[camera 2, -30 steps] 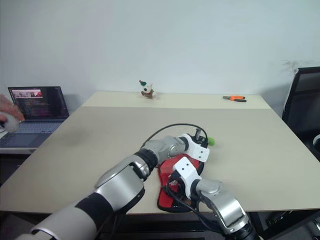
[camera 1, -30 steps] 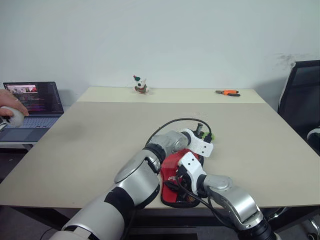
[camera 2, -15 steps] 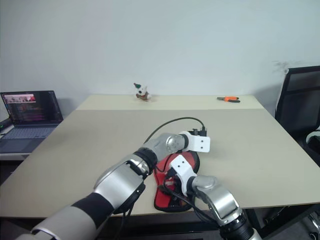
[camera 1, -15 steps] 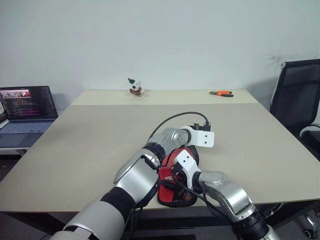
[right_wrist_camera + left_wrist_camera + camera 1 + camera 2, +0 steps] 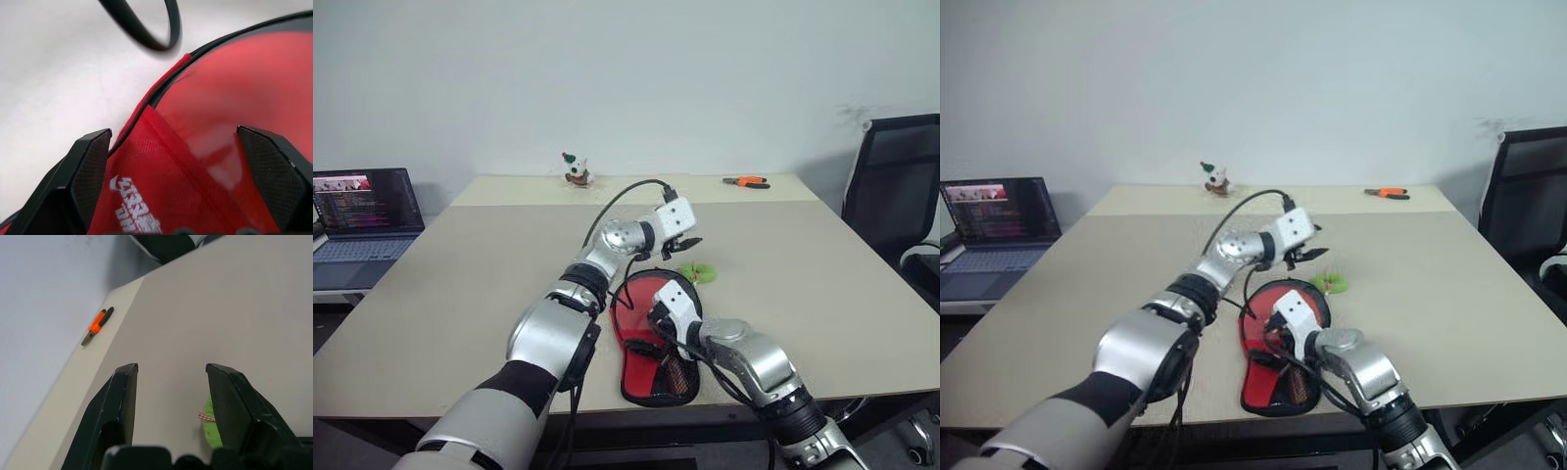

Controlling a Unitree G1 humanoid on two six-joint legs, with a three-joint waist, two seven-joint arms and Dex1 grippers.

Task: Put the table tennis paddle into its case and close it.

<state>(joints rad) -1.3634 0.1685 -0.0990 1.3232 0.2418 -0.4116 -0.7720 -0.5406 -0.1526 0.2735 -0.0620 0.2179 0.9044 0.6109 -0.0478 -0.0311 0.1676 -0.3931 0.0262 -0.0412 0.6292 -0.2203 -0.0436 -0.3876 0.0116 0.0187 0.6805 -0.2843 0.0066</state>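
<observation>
While the paddle (image 5: 651, 305) lies in the case (image 5: 658, 381) at the worktop's (image 5: 470, 284) near edge, both claws gape empty: left claw (image 5: 690, 243) raised, right claw (image 5: 176, 171) over the paddle.

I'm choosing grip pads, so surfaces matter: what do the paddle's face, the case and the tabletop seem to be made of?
The paddle face looks like smooth red rubber: it shows a soft sheen. The case seems woven fabric: red lining with a visible weave and white print, and a black edge. The table looks like matte beige laminate, flat and without glare; what lies under the surface can't be told.
</observation>
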